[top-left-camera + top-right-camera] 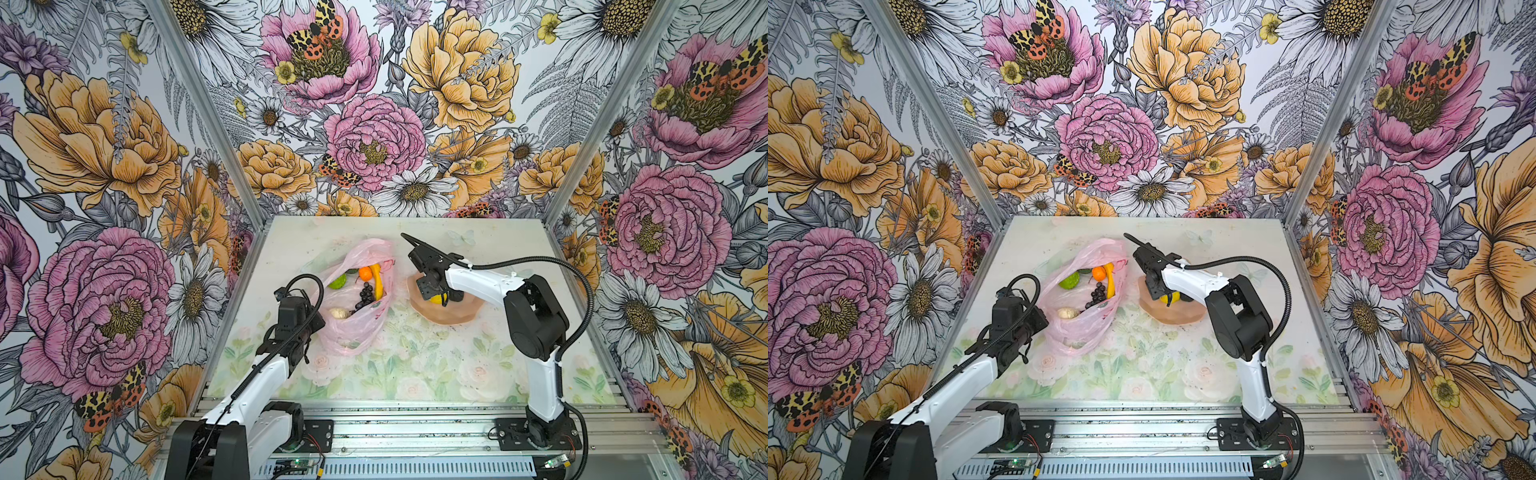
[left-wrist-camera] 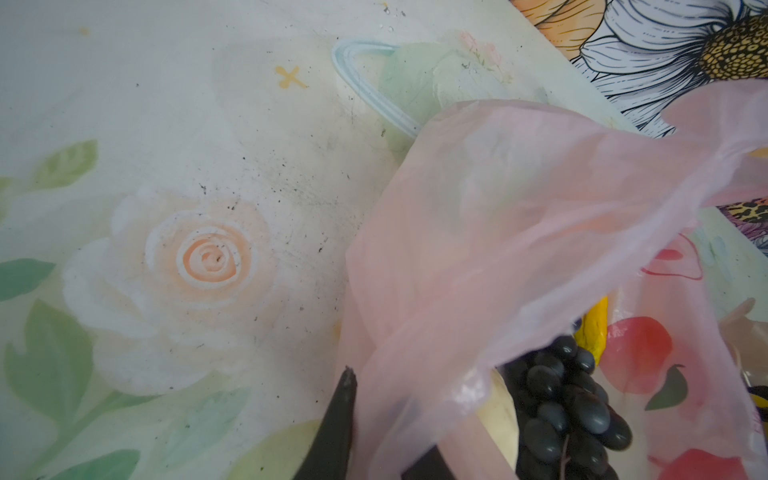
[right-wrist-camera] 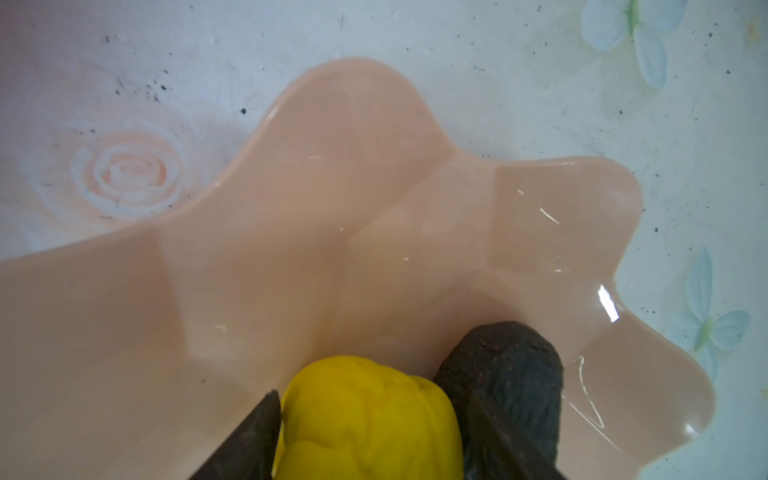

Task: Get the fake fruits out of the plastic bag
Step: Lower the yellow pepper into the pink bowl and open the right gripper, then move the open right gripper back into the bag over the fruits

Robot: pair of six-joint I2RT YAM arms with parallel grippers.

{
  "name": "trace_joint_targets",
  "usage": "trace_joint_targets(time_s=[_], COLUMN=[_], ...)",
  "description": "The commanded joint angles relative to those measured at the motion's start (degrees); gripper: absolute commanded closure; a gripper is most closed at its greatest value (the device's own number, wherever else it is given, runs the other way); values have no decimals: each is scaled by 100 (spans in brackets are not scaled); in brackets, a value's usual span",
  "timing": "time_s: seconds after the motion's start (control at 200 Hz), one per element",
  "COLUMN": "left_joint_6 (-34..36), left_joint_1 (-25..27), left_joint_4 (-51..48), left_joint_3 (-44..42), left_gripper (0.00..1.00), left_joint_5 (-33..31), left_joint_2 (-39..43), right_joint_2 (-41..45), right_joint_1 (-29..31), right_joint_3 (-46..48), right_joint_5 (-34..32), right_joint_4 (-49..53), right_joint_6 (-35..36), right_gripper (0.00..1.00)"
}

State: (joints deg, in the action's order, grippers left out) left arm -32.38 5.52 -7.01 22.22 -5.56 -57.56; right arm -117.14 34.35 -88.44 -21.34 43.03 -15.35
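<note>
The pink plastic bag [image 1: 353, 332] [image 1: 1077, 332] lies open on the table, left of centre. Inside it I see a lime [image 1: 337, 281], an orange [image 1: 365, 273], a banana [image 1: 377, 282], a dark grape bunch [image 1: 365, 296] [image 2: 569, 407] and a cream lumpy piece [image 1: 338, 312]. My left gripper [image 1: 321, 321] [image 2: 386, 415] is shut on the bag's near left rim and holds it up. My right gripper [image 1: 441, 300] [image 3: 374, 399] hangs low in the peach bowl [image 1: 451, 319] [image 3: 291, 216], open, its fingers flanking a yellow bell pepper that rests there. A dark avocado [image 3: 511, 365] lies beside it.
The bowl stands right of the bag with a narrow strip of table between them. Flowered walls close in the table on the left, back and right. The arm bases sit on a metal rail [image 1: 395, 432] at the front edge.
</note>
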Motion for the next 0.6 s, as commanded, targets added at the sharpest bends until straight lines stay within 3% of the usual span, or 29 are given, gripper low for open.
trace_joint_targets(time_s=[0.0, 0.235, 0.595], left_joint_6=[155, 157, 151], left_joint_1=[52, 54, 76], left_joint_4=[110, 116, 115], left_joint_3=[125, 123, 134], left_gripper=[82, 82, 82], left_joint_5=[64, 65, 112], left_joint_2=[18, 21, -27], right_joint_2=[-37, 97, 475], right_joint_1=[-111, -148, -148], right_joint_3=[-164, -303, -305], right_joint_5=[-230, -49, 453], right_joint_4=[-13, -13, -18], right_joint_6=[42, 28, -185], right_gripper=[28, 20, 19])
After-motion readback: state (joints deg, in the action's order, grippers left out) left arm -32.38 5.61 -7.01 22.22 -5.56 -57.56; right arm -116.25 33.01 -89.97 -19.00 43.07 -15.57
